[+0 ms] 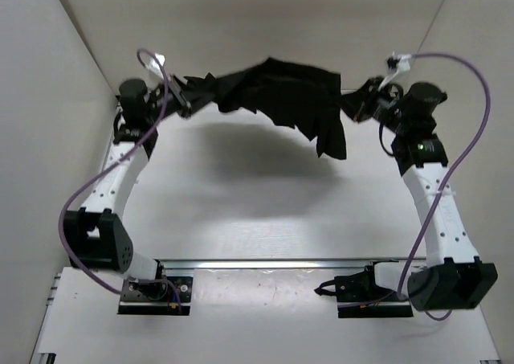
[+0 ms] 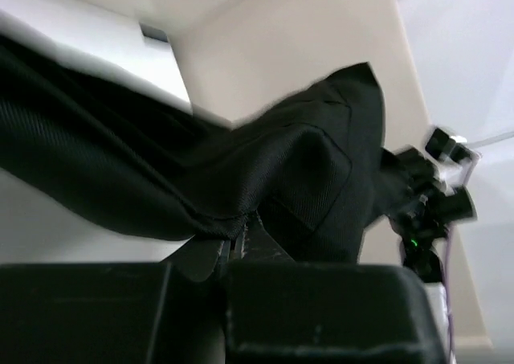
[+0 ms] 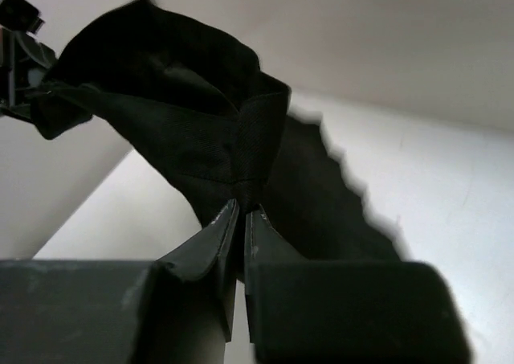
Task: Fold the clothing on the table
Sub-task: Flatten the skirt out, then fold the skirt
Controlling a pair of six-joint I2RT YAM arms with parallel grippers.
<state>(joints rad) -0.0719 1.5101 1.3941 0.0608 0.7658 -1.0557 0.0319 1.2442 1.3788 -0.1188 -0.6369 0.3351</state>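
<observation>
The black clothing point(image 1: 285, 99) hangs stretched in the air between both arms, well above the white table point(image 1: 241, 195), and casts a shadow on it. My left gripper point(image 1: 186, 99) is shut on its left end at the far left. My right gripper point(image 1: 353, 105) is shut on the right end at the far right. A ragged flap droops below the right part. In the left wrist view the fabric point(image 2: 241, 163) is pinched at the fingertips of the left gripper point(image 2: 238, 234). In the right wrist view the cloth point(image 3: 201, 131) bunches into the right gripper point(image 3: 243, 210).
White walls point(image 1: 48, 99) close in the table on the left, back and right. A metal rail point(image 1: 265, 263) runs across the near edge with both arm bases point(image 1: 157, 288) on the near side of it. Purple cables point(image 1: 474, 131) loop beside each arm.
</observation>
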